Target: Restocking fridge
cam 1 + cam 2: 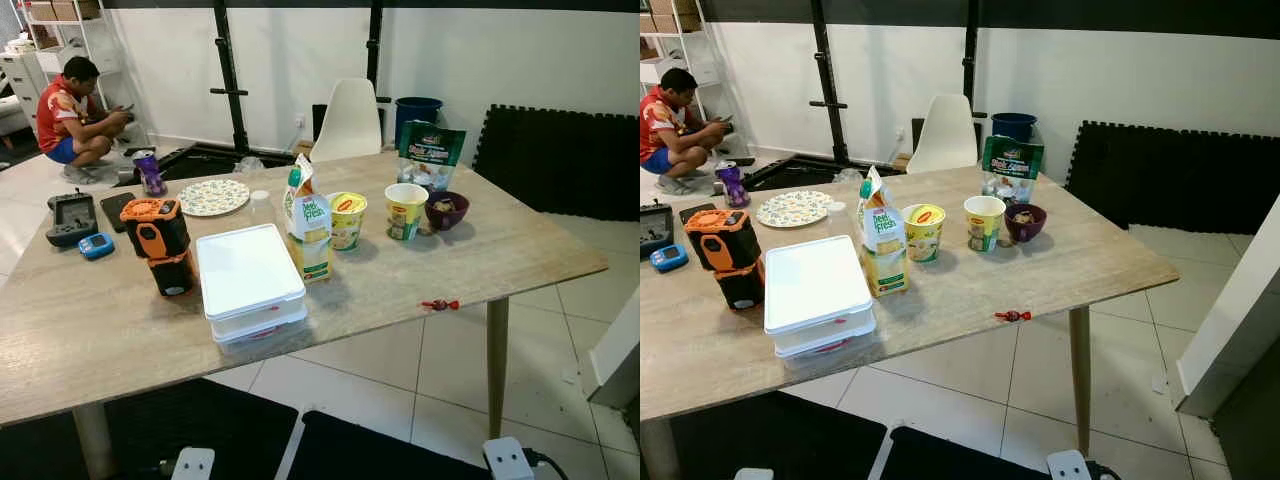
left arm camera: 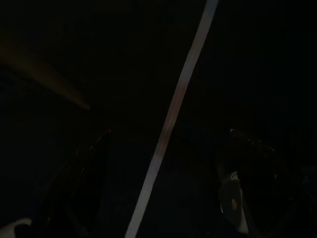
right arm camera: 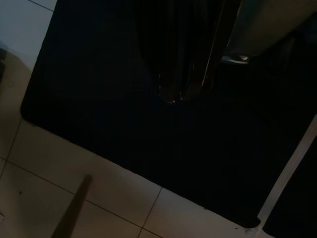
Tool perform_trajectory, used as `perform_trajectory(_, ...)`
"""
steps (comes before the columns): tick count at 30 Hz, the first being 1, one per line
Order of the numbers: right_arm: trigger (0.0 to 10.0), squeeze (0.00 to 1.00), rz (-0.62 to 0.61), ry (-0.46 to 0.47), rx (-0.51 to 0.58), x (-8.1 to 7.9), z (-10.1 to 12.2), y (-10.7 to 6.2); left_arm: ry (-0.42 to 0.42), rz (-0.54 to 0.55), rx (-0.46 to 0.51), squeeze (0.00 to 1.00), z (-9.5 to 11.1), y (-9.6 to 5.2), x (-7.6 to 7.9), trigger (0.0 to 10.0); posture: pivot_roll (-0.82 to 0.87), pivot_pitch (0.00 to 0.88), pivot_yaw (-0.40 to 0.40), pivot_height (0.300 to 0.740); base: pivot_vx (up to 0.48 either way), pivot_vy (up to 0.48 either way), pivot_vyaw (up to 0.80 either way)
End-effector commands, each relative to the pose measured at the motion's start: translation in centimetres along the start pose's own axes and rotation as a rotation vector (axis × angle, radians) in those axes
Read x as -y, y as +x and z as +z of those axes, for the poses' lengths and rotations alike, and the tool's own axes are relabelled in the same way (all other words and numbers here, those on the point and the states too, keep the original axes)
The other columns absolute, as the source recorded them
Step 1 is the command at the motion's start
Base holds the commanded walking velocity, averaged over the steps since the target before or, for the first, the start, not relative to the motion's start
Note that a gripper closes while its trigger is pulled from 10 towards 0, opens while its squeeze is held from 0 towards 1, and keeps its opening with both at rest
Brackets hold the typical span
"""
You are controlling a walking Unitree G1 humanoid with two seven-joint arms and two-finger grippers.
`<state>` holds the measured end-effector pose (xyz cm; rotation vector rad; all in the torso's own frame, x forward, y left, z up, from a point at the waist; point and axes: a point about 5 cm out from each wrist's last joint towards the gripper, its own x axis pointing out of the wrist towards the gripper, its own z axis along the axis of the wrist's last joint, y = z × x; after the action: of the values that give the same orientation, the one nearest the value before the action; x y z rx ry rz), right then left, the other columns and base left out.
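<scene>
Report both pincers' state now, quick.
Left pincer: open, fingers spread wide apart, holding nothing, hanging in the dark.
Right pincer: shut, fingertips together, holding nothing, hanging over a dark floor mat.

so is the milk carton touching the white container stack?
Cannot tell. In the left eye view the milk carton stands right at the far right corner of the white container stack; the right eye view shows their edges meeting with no plain gap or contact.

Table (image 1: 520, 255): pale wood-grain top, matt. White box (image 1: 247, 270) on table: smooth plastic, slight sheen. Milk carton (image 1: 308, 222) beside box: printed paper. Floor (image 1: 400, 380) under table: glossy pale tiles. Mat (image 1: 380, 455) under table's near edge: black, matt, textured.
</scene>
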<state>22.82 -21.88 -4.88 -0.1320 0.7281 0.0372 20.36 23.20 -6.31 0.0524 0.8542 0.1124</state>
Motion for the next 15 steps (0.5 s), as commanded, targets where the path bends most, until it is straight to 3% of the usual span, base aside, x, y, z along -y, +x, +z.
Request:
perform_trajectory(1,10.0,0.00,0.002,0.013,-0.001,-0.10,-0.31,-0.10,-0.045,0.001,-0.014,0.00,-0.81,-0.14,0.22,10.0,-0.06,0.111,0.008,0.734,0.000,0.000,0.00)
perform_trajectory(5,10.0,0.00,0.003,0.014,0.000,-0.10,-0.30,-0.10,-0.071,0.000,-0.005,0.00,-0.64,-0.09,0.39,10.0,-0.06,0.113,0.007,0.734,0.000,0.000,0.00)
perform_trajectory(12,10.0,0.00,0.007,0.015,0.006,-0.15,-0.18,-0.07,-0.075,-0.004,0.011,0.00,0.06,0.09,0.72,10.0,-0.06,0.114,0.006,0.734,0.000,-0.480,0.00)
perform_trajectory(15,10.0,0.00,0.008,0.015,0.009,-0.17,-0.07,-0.04,-0.107,0.021,0.017,0.00,0.08,0.08,0.63,10.0,-0.06,0.115,0.004,0.734,0.000,0.000,0.00)
